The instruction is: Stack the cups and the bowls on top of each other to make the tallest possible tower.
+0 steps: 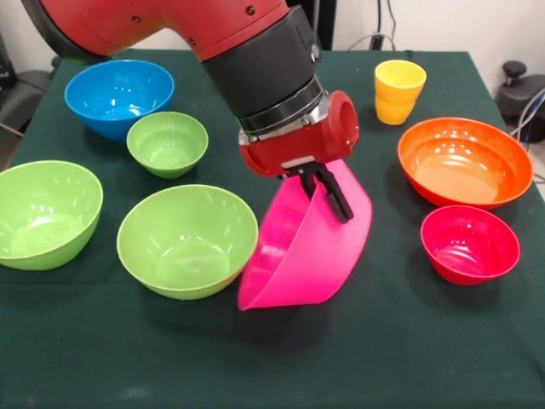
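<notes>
- Front view is showing your gripper (328, 192) clenching the rim of the pink bowl (302, 247), which is tilting steeply, its lower edge near or touching the cloth beside a lime green bowl (187, 240).
- You are advised to be levelling it before placing, keeping it clear of that neighbour.
- No tower is standing yet.
- Dark green tablecloth (383, 358) is lying flat; a pale wall is showing behind.
</notes>
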You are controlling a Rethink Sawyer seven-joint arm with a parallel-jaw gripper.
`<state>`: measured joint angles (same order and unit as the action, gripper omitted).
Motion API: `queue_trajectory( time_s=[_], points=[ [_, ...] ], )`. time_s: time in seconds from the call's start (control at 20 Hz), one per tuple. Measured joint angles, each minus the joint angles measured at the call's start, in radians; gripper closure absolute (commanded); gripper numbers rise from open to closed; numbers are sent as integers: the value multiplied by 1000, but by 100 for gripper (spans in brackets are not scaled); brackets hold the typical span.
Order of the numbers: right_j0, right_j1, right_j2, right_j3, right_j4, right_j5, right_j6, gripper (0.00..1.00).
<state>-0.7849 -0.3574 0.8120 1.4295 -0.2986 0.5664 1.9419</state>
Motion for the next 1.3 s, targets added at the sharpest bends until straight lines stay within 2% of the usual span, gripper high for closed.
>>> queue_trajectory(
  time_s=[0.45,1.0,1.3],
  points=[
    [-10,-1,-13,1,-2,74,0,100],
    [-19,45,9,-91,3,211,0,100],
    [-19,54,14,-112,3,219,0,100]
  ],
)
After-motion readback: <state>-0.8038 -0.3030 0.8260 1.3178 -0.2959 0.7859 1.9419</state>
